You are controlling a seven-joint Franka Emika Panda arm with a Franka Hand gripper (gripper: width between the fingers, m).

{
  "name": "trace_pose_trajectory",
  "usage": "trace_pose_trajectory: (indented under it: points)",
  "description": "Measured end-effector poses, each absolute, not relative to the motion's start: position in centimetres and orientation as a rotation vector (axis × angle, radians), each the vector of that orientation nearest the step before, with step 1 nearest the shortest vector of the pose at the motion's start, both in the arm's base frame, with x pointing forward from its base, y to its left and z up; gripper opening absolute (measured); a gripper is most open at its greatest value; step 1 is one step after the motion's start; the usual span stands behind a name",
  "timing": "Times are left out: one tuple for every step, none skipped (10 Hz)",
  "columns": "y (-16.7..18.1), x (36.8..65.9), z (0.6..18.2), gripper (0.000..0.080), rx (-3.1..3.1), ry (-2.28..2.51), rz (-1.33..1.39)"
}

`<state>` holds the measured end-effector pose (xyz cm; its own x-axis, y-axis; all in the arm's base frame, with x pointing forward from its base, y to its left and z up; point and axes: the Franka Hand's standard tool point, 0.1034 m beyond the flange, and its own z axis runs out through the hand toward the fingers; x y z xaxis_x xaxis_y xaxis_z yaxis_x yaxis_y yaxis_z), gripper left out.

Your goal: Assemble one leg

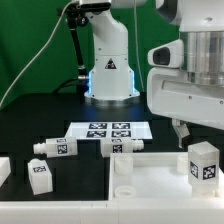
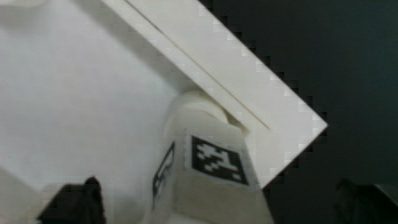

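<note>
One leg, a white peg with a black-and-white tag, stands upright on the right corner of the big white top. My gripper hangs just above it. In the wrist view the leg stands between my two dark fingers, with a gap on each side, so the gripper is open and holds nothing. The top fills only the left part of the view. Three more legs lie on the black table: one, another, a third.
The marker board lies flat in the middle of the table, in front of the robot base. Another white piece shows at the exterior view's left edge. A green backdrop stands behind.
</note>
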<state>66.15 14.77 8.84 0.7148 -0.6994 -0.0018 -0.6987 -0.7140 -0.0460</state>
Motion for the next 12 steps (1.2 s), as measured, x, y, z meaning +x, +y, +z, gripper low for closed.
trace_pose_trajectory:
  points:
    - [14.7,66.2,8.8,0.0649,-2.915,1.057,-0.027]
    - [14.7,66.2,8.8,0.0649,-2.939,0.990,-0.029]
    - [14.5,66.2,8.8,0.0649,-3.009,0.785,-0.042]
    - [14.7,66.4,8.8,0.0649,-3.058,0.639,-0.072]
    - [14.9,66.3,8.8,0.0649,-3.081,0.535,-0.075]
    - [14.8,66.3,8.9,0.0649,-3.112,0.350,-0.075]
    - [14.7,66.5,9.0,0.0649,-3.128,0.186,-0.075]
    - [14.5,66.6,9.1,0.0649,-3.136,0.034,-0.078]
    - [14.3,66.7,9.1,0.0649,-3.137,-0.071,-0.079]
    - [14.0,66.7,9.2,0.0649,-3.135,-0.188,-0.080]
    - [13.9,66.8,9.1,0.0649,-3.133,-0.235,-0.080]
    - [13.7,66.8,9.1,0.0649,-3.126,-0.342,-0.079]
